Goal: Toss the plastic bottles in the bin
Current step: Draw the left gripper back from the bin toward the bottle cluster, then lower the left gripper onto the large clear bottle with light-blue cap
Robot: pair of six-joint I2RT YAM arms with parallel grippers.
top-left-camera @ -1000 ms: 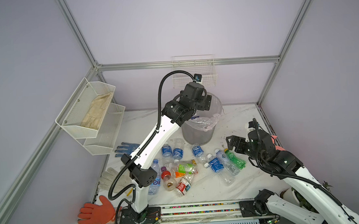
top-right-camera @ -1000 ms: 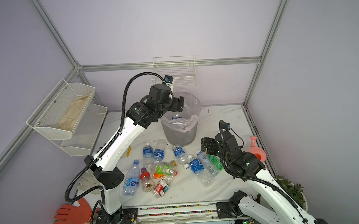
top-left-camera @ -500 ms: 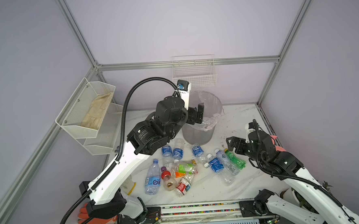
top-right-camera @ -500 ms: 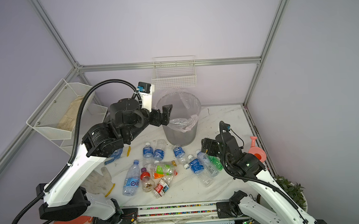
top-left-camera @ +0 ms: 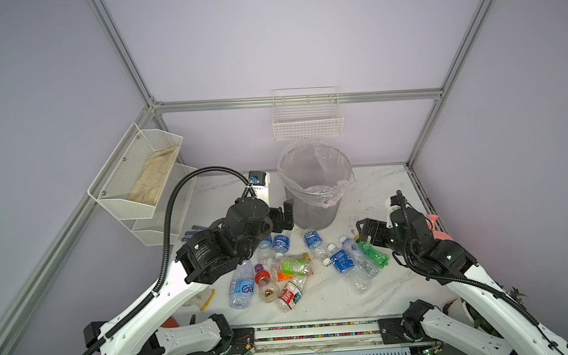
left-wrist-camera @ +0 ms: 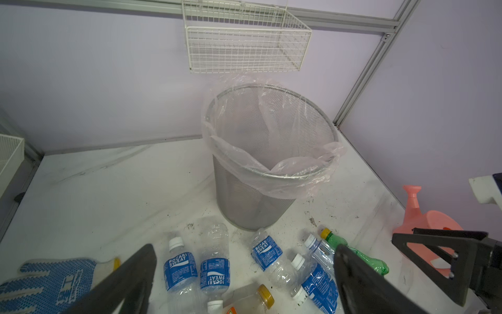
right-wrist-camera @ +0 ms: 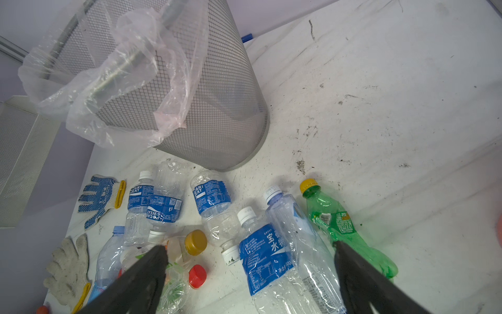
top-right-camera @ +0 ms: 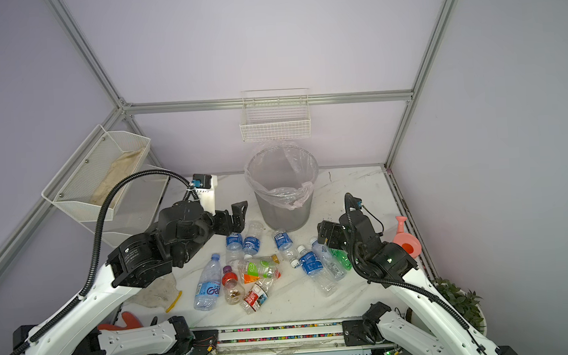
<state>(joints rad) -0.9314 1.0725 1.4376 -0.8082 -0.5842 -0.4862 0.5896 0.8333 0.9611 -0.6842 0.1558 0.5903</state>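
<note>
Now, right gripper [top-left-camera: 366, 231], spread wide and empty, hangs over the crumpled green plastic bottle [top-left-camera: 374, 253], capped end nearest; left gripper [top-left-camera: 284, 216], equally spread, sits farther off.

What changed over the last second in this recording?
The left claw swung back from above the bin and down toward the plastic bottles, open and empty. Nothing was gripped or released in view. The right claw stayed open near the green bottle; the bottles lie as before.
</note>
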